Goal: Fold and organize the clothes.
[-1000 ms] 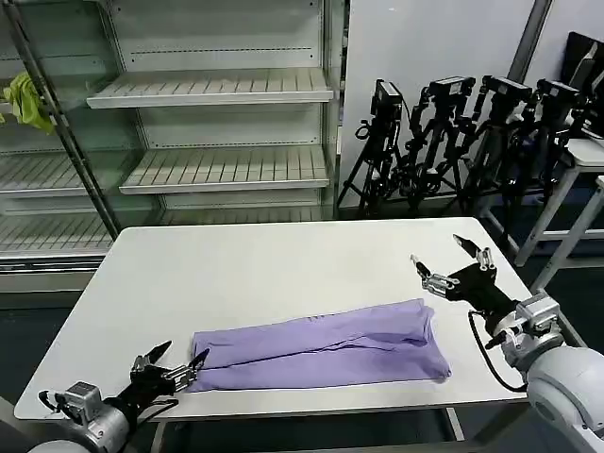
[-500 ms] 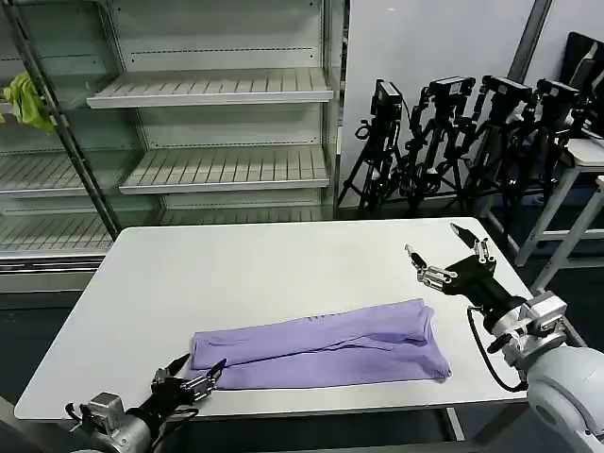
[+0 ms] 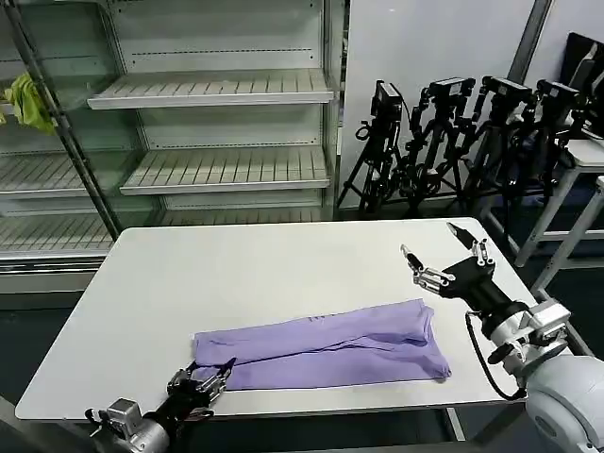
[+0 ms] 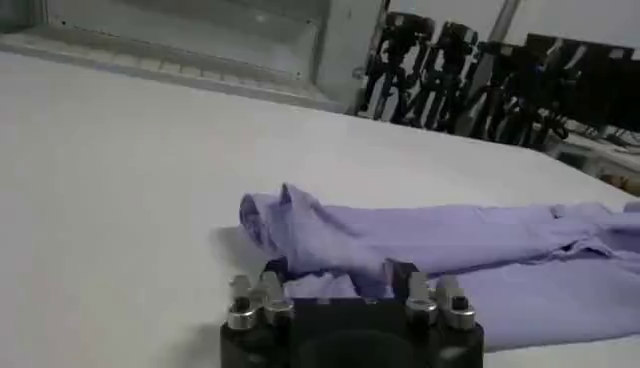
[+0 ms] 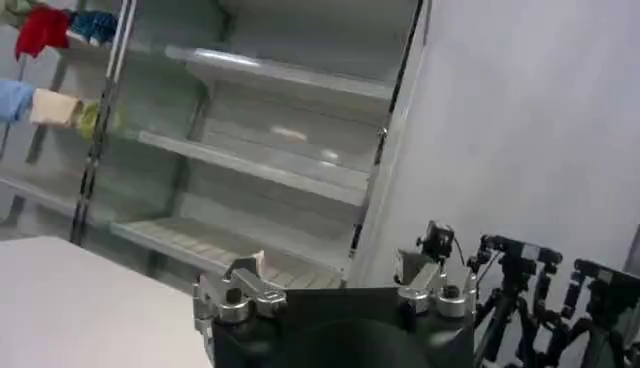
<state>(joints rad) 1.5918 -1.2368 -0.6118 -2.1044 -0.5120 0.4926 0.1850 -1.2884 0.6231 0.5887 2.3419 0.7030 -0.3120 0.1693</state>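
The lavender cotton T-shirt (image 3: 326, 344), folded into a long band, lies along the front edge of the white rectangular table (image 3: 236, 269). The left gripper (image 3: 209, 379) sits low at the shirt's left front corner, fingers spread around the cloth edge. The right gripper (image 3: 436, 253) hovers splayed above the table's right edge, holding nothing.

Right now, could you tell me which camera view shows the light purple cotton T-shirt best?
The head view: the whole folded light purple cotton T-shirt lies lengthwise on the white table. The left wrist view shows its near end close up.
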